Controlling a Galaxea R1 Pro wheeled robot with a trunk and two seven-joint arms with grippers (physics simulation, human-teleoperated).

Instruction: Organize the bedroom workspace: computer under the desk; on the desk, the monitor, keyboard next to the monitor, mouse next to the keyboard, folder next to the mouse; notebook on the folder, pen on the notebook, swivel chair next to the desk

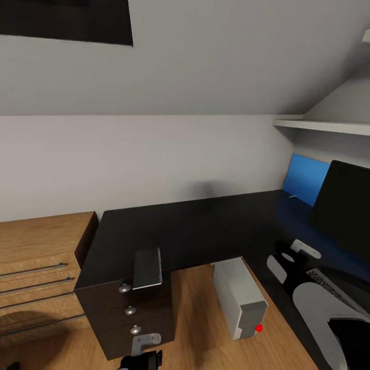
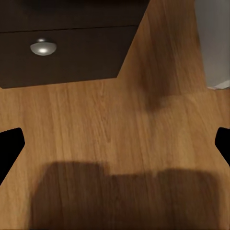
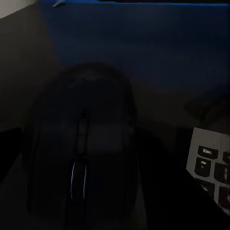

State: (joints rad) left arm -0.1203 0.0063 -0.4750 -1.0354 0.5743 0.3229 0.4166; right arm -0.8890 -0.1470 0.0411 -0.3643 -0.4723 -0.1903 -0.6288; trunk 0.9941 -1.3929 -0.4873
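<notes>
While the right tool [image 1: 288, 257] hovers, the mouse [image 3: 81, 148] lies directly beneath

Just ahead of your left gripper [image 2: 115, 143] stands a black drawer unit [image 1: 128, 313] with three round silver knobs down its front. One of these knobs [image 2: 43, 47] is near the gripper, a little to one side. Farther to the gripper's left you have a light-wood chest [image 1: 36, 246] with long thin metal rail handles [image 1: 31, 270]. Well apart, high up and to the right, is a white wall shelf [image 1: 318, 126].
</notes>
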